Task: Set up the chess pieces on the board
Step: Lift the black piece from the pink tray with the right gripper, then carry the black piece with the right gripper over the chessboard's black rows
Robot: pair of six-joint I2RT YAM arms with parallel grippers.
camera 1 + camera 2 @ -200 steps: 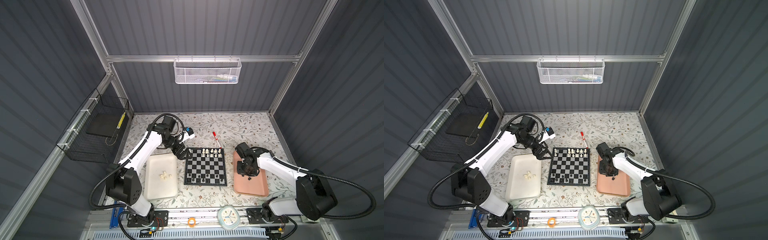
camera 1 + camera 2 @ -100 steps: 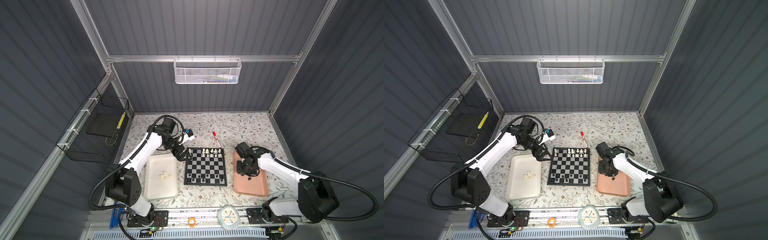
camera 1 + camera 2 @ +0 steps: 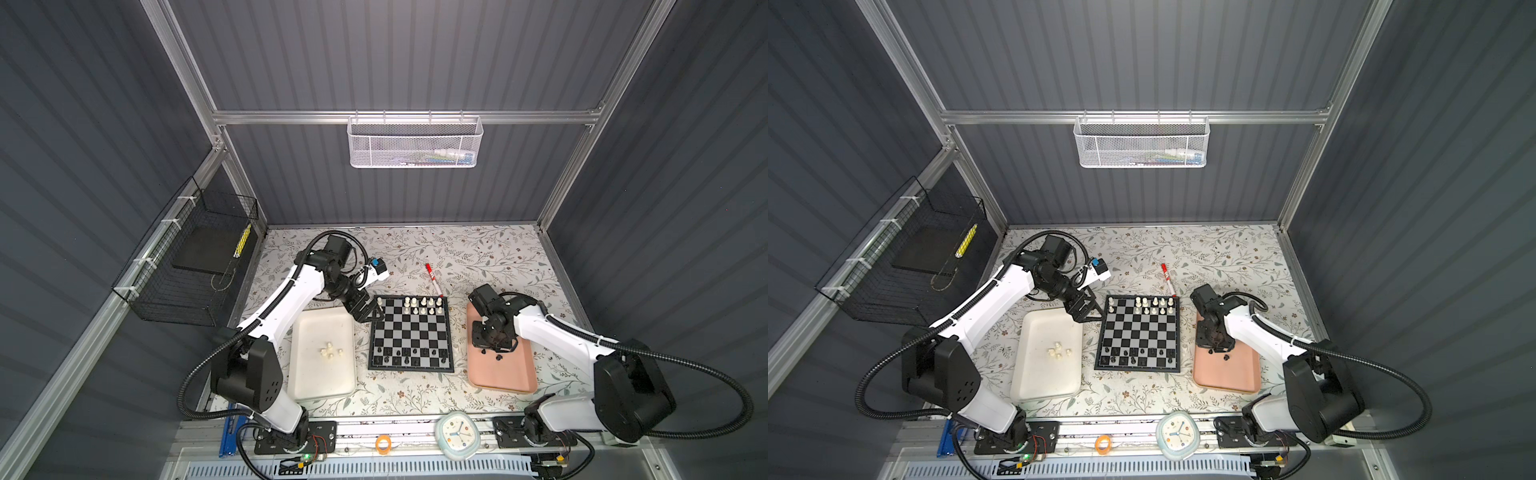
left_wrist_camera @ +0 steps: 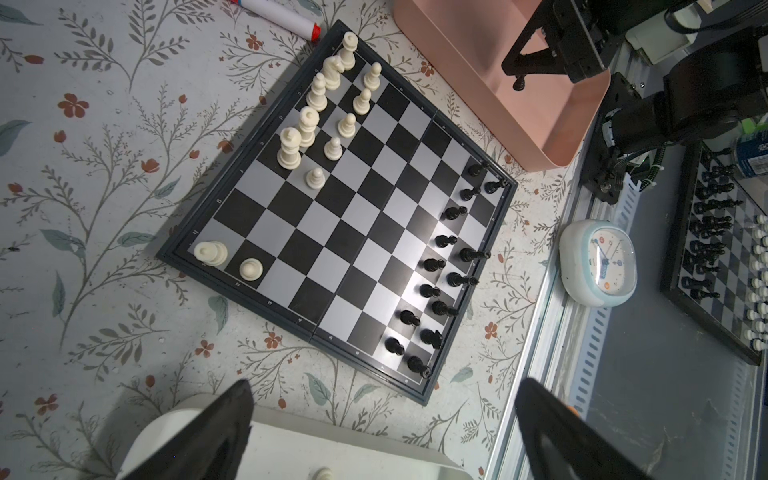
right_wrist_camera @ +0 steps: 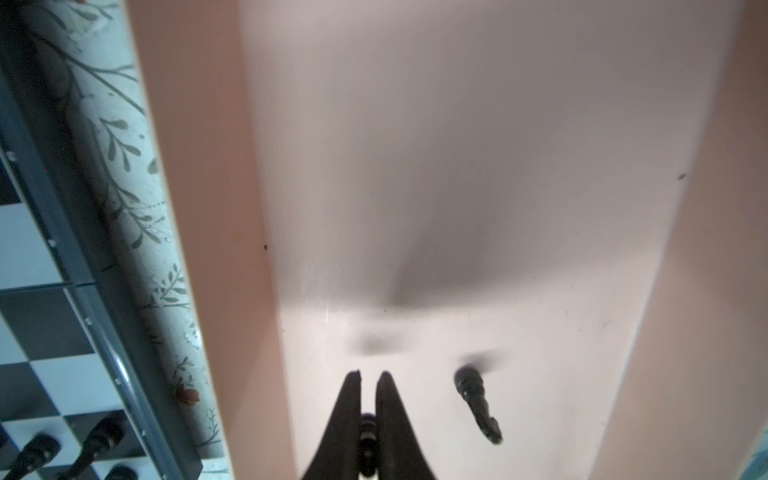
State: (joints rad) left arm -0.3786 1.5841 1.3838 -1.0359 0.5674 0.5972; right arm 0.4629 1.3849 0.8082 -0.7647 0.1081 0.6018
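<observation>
- My right gripper (image 5: 368, 378) is pinched nearly shut on a black piece (image 5: 368, 428) over the pink tray (image 5: 199, 166).
- The piece is tiny, light, hard and slick, so I judge that a grip on its narrow waist is safest.
- A second black piece (image 5: 476, 399) lies just beside it.
- The board (image 3: 409, 332) is past the tray's wall, and its near rows are crowded.
- My left gripper (image 4: 384, 386) gapes wide and empty by the board's far left corner.

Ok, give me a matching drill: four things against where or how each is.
Things: 1 left tool; 2 right tool; 3 red-and-white marker pen; 4 loose cream plastic chess pieces.
States: A in the white rectangular tray; B open, empty; C on the floral tabletop beyond the black-and-silver chessboard; D shut on a small black chess piece over the pink tray.
Pairs: 1-B, 2-D, 3-C, 4-A.
</observation>
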